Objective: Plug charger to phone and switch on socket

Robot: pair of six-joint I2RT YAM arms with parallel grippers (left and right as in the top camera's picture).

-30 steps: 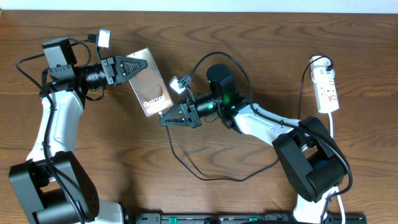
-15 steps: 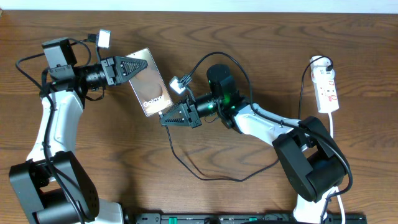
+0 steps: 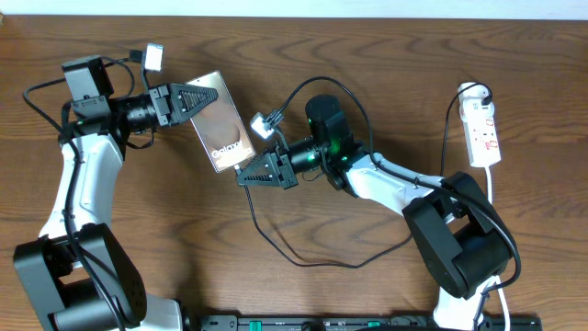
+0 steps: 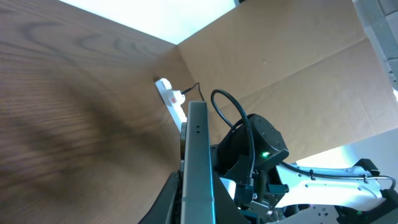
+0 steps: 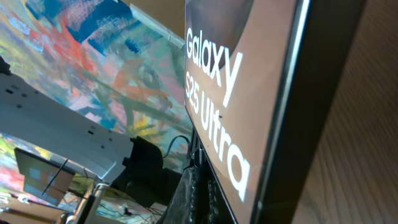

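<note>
The phone [image 3: 225, 129] is held tilted above the table, its "Galaxy" lettering facing up. My left gripper [image 3: 197, 98] is shut on its upper end; in the left wrist view I see the phone's thin edge [image 4: 198, 143] between the fingers [image 4: 186, 200]. My right gripper [image 3: 250, 171] is at the phone's lower end, shut on the charger's tip, which is hidden between the fingers [image 5: 200, 186] against the phone [image 5: 249, 74]. The charger cable [image 3: 276, 246] loops over the table below. The socket [image 3: 483, 133] lies at the far right, apart from both grippers.
The socket also shows far off in the left wrist view [image 4: 168, 92], with the right arm [image 4: 255, 149] close behind the phone. The socket's white cord [image 3: 491, 188] runs down the right side. A dark rail [image 3: 367, 323] lines the front edge.
</note>
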